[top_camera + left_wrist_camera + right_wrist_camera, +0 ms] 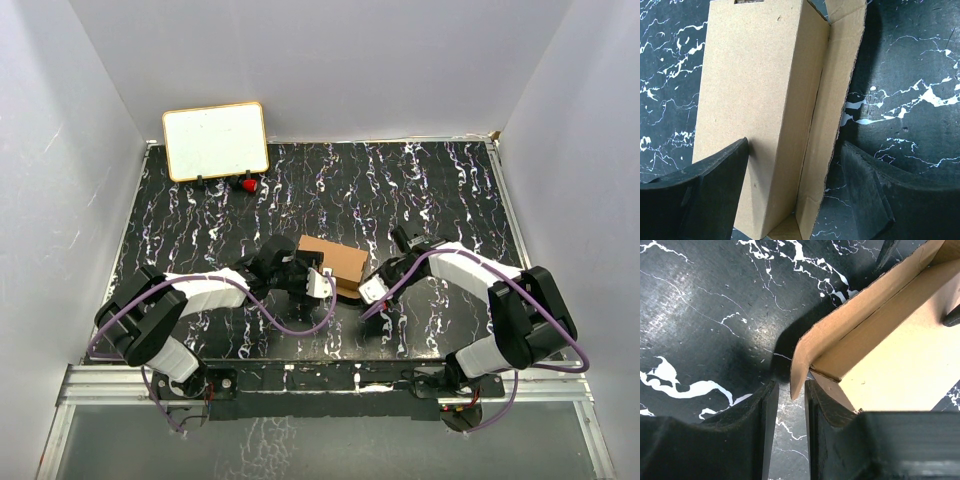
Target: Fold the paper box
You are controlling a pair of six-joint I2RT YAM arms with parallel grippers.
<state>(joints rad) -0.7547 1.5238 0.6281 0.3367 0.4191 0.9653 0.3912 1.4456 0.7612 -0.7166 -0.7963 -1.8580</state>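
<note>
The paper box point(340, 258) is plain brown cardboard, partly folded, lying mid-table between both arms. In the left wrist view the box point(760, 100) runs up between the fingers of my left gripper point(794, 145). Its left finger point(715, 190) lies against the broad panel. Its right finger point(875, 190) stands apart from the raised side flap point(835, 100), so this gripper is open. My right gripper point(791, 385) has narrow jaws around the curled corner of a flap point(802, 357). That corner sits close to the right finger point(827, 415), and a gap shows on the left side.
A white board with a tan frame point(215, 140) leans at the back left, with a small red object point(246, 184) at its foot. The black marbled table point(440, 190) is enclosed by pale walls on three sides.
</note>
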